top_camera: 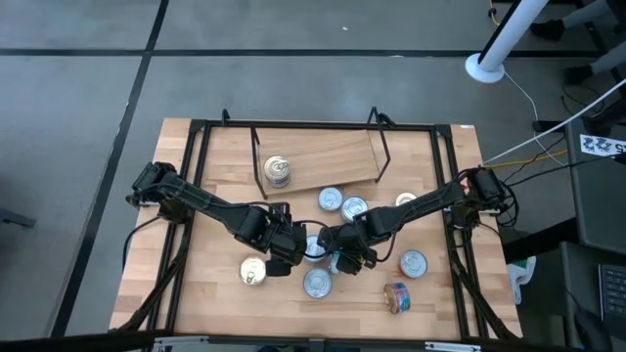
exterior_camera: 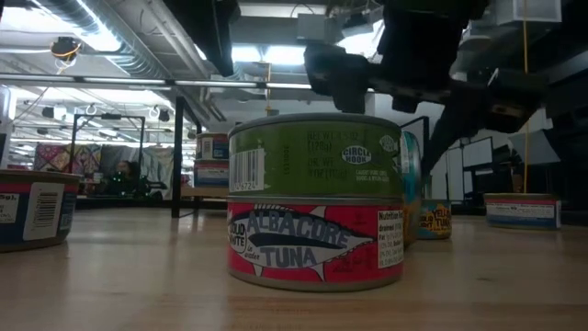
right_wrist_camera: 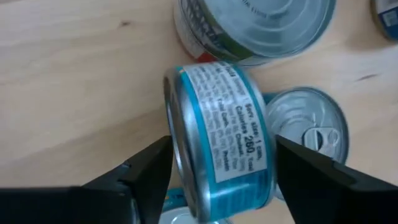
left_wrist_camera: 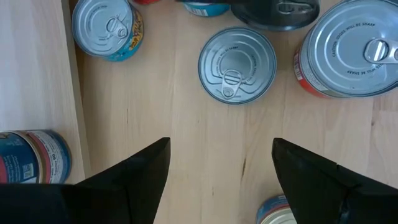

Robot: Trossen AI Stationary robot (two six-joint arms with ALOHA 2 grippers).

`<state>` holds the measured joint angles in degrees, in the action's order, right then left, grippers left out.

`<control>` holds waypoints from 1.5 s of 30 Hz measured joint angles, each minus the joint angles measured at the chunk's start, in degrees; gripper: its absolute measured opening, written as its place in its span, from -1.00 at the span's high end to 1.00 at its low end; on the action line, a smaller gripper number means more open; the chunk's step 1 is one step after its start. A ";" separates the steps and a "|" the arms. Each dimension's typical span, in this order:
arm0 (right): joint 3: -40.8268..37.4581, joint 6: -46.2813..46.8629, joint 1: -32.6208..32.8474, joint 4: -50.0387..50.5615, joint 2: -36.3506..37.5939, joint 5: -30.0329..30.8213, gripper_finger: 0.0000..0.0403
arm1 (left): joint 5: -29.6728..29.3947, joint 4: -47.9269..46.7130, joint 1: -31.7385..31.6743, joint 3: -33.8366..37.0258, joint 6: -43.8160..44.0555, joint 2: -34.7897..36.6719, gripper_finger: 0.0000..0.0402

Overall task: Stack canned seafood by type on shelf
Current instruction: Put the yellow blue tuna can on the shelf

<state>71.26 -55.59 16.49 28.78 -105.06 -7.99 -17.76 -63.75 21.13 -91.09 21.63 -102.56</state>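
The shelf [top_camera: 328,156], a light-wood board on a thin black wire frame, is standing at the far middle of the surface, carrying one stack of tins [top_camera: 278,171] at its left end. Loose round tins are lying lid-up in front of it: two side by side [top_camera: 342,203], a gold-lidded one [top_camera: 253,271] at the near left, one [top_camera: 414,263] at the right. A multicoloured tin [top_camera: 396,297] is lying on its side. In the low view a green-labelled tin [exterior_camera: 315,154] is sitting on a red albacore tuna tin [exterior_camera: 315,245]. A teal-labelled tin [right_wrist_camera: 221,140] is tilting on edge.
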 joint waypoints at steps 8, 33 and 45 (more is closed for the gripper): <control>0.04 0.09 0.02 0.19 0.07 0.62 0.24 | 0.00 -0.12 -0.01 0.00 0.17 0.02 -0.38; 0.04 3.49 -1.91 -6.28 9.77 23.66 0.31 | -1.73 -1.80 -0.16 0.00 1.19 17.13 -0.38; 0.09 -0.18 -16.57 -19.18 6.31 27.84 0.33 | -4.37 -1.50 -0.12 0.00 3.46 21.67 -0.38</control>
<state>71.35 -55.77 -0.08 9.59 -98.74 19.85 -22.13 -65.26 21.02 -91.09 25.09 -80.89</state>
